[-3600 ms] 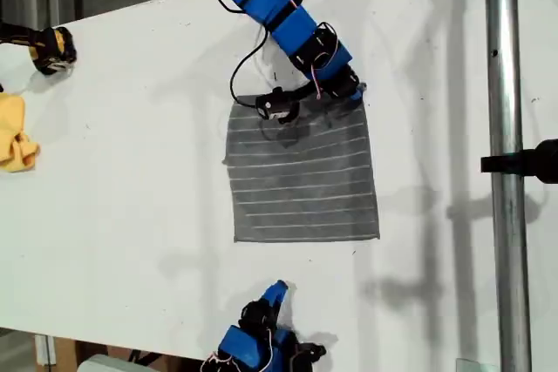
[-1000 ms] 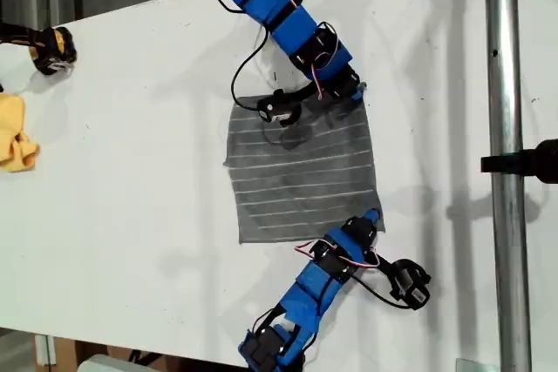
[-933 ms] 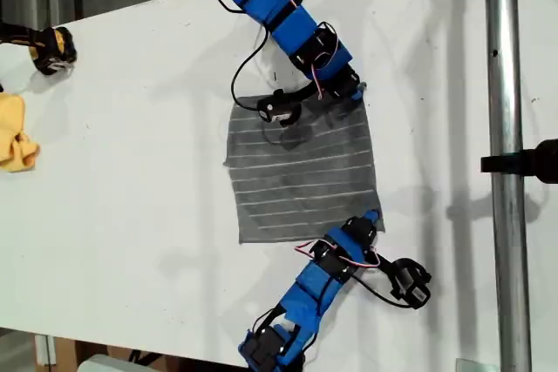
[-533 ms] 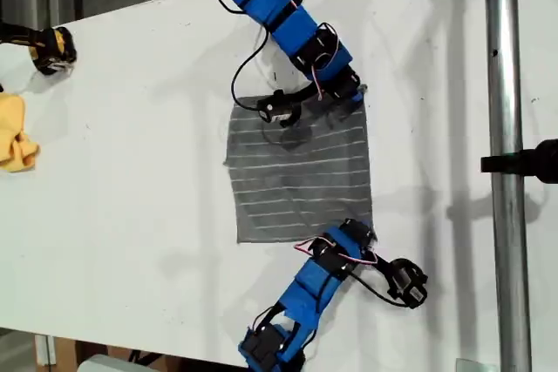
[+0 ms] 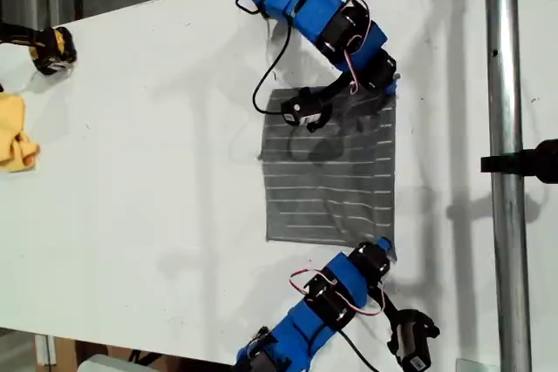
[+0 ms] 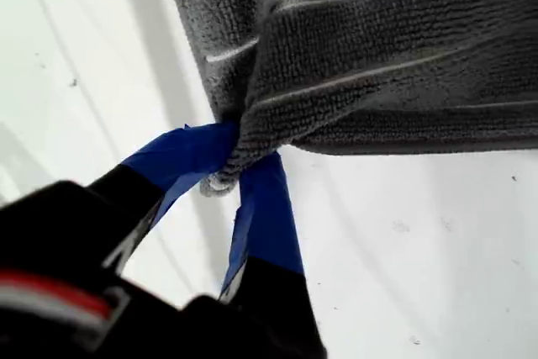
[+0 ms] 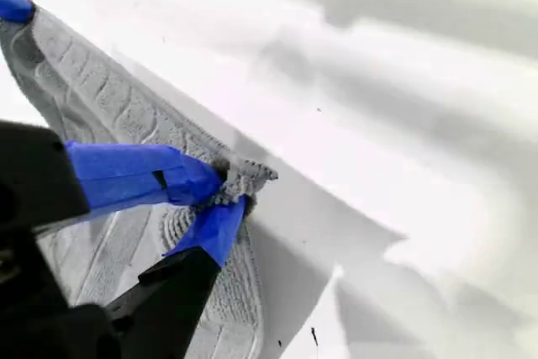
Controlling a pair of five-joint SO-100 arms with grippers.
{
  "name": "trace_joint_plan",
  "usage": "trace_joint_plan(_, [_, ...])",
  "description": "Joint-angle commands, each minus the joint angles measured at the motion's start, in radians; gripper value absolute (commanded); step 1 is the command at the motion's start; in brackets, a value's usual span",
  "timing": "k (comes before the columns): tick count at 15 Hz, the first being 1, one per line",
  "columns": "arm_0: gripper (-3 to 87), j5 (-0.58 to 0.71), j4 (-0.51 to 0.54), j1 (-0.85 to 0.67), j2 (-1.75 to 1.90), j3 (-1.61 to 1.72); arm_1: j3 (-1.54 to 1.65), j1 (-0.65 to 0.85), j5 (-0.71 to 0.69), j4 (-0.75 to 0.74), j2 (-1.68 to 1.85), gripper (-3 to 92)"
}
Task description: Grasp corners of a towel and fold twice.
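Towel (image 5: 331,176) pinched at two corners
My first claw (image 6: 238,167) and second claw (image 7: 225,189) each clamp a corner on the counter (image 5: 148,154).

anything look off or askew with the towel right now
Nothing is damaged. The towel lies mostly flat on the table, with only its two pinched corners bunched: one in my first gripper, one in my second gripper. A yellow cloth sits crumpled at the exterior view's left edge.
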Motion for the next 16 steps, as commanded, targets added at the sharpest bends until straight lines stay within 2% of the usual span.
trace_joint_plan(1, [-1.5, 0.018, 0.101, -0.080, 0.109, 0.049, 0.094, 0.106, -0.021, 0.055, 0.132, -0.2])
trace_joint_plan(3, [-1.5, 0.097, 0.129, -0.267, 0.215, 0.210, 0.299, 0.299, -0.094, 0.046, 0.288, -0.2])
trace_joint_plan(6, [-1.5, 0.288, 0.028, -0.535, 0.407, 0.482, 0.600, 0.600, -0.253, -0.057, 0.604, -0.2])
trace_joint_plan(9, [-1.5, 0.400, 0.026, -0.660, 0.434, 0.517, 0.699, 0.787, -0.377, -0.014, 0.799, -0.2])
trace_joint_plan(11, [-1.5, 0.402, 0.015, -0.646, 0.434, 0.526, 0.769, 0.770, -0.365, -0.038, 0.876, -0.2])
trace_joint_plan(16, [-1.5, 0.239, -0.152, -0.488, 0.440, 0.698, 0.911, 0.523, -0.181, -0.242, 0.845, -0.2])
